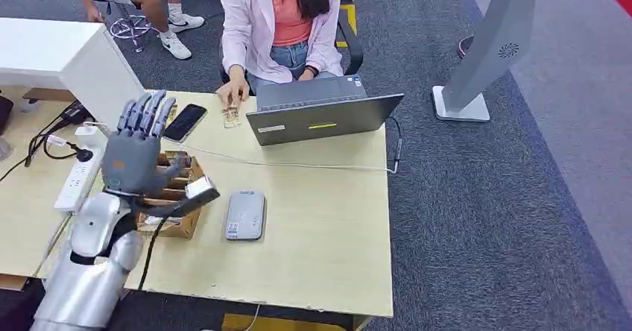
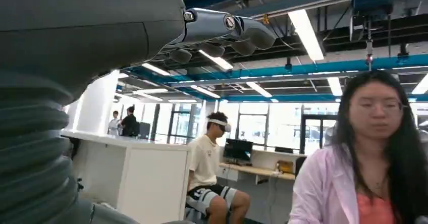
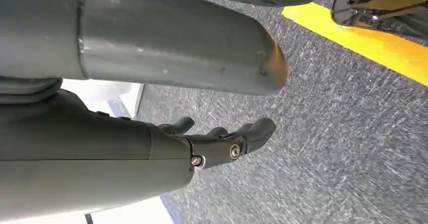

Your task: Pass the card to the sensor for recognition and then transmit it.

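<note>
Left arm: silver, rising from 7 o'clock in the head view toward the wooden desk (image 1: 313,219).
Left hand (image 1: 138,148): raised upright above the desk's left side, back of the hand to the camera, fingers (image 1: 149,113) straight and spread, holding nothing; the left wrist view shows the same hand (image 2: 222,30) against ceiling lights.
Card holder (image 1: 175,197): a small wooden rack just at 4 o'clock of the left hand, partly hidden behind it; the pale piece (image 1: 200,188) seen at its right side is part of the robot's left arm, not a card.
Sensor (image 1: 245,215): a flat grey reader lying on the desk just at 3 o'clock of the rack; a small label sits on its near edge, writing too small to read.
Card (image 1: 232,116): a small card on the desk's far edge, under the fingers of a seated person (image 1: 279,18) in a pink shirt.
Phone (image 1: 185,122): black, lying at 9 o'clock of that card.
Laptop (image 1: 320,115): grey, open toward the person; a yellow strip on its lid, unreadable.
Power strip (image 1: 78,178): white, at the desk's 9 o'clock edge, cables plugged in.
Right hand (image 3: 217,143): over grey carpet in the right wrist view, fingers nearly straight, apart, empty.
</note>
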Controlling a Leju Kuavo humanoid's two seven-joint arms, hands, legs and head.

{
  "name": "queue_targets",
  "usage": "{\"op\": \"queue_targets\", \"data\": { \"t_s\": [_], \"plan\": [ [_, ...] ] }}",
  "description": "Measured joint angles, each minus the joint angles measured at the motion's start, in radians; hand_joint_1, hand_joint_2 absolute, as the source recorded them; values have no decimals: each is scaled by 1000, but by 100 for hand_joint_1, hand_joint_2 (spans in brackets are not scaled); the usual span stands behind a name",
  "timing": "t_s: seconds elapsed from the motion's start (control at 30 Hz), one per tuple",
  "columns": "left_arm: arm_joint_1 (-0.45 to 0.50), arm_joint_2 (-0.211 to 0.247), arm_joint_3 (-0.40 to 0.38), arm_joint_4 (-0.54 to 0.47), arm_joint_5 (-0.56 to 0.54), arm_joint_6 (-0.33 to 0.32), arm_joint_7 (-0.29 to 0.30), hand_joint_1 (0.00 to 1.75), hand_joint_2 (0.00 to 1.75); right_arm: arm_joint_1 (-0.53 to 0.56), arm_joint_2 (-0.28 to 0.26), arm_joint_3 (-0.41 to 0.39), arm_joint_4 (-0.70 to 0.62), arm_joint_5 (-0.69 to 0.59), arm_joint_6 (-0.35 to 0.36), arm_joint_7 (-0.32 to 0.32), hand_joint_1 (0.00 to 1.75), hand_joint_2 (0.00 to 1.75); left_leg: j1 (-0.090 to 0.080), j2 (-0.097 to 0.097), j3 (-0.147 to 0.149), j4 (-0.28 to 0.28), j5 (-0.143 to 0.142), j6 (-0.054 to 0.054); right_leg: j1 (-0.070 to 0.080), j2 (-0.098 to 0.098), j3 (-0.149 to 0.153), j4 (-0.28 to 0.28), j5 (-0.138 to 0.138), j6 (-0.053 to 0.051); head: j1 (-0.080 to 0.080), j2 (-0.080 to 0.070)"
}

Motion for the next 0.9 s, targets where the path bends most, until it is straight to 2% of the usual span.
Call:
{"op": "queue_targets", "data": {
  "t_s": [0.1, 0.17, 0.23, 0.47, 0.7, 0.9],
  "plan": [
    [92, 10, -2, -89, -7, 20, 0, 0, 175, 0, 1, -15, 0, -13, -9, -6, 0, 0, 0, 0, 0, 0, 0, 0, 0, 0, 0, 0, 0, 0, 2, 0],
    [178, 21, -2, -164, -11, 29, 0, 0, 175, 2, 2, -24, 0, -20, -11, -11, 0, 0, 0, 2, 1, 0, -1, -1, 0, 2, 0, 0, 0, 0, -3, 0],
    [218, 24, -5, -196, -13, 28, 0, 0, 175, 4, 2, -26, 0, -20, -13, -11, 0, 0, 1, 0, 0, 0, -1, -1, 0, -1, -1, 0, 0, 0, 0, 0],
    [290, 41, -5, -272, -6, -4, -3, 0, 175, 4, 2, -42, 0, -23, -13, -12, 0, 0, 1, 0, 1, 0, -1, -1, 0, 0, 0, 0, 0, 0, 0, 0],
    [338, 69, -4, -280, 14, -125, 39, 0, 175, 4, 2, -48, 0, -21, -12, -11, 0, 0, 1, 0, 0, 0, -1, -1, 0, 0, 0, 0, 0, 0, 0, 0],
    [339, 81, -4, -267, 18, -137, 45, 0, 175, 3, 2, -48, 0, -20, -11, -11, 0, 0, 1, 0, 0, 0, -1, -1, 0, 0, 0, 0, 0, 0, 0, 0]
  ]
}}
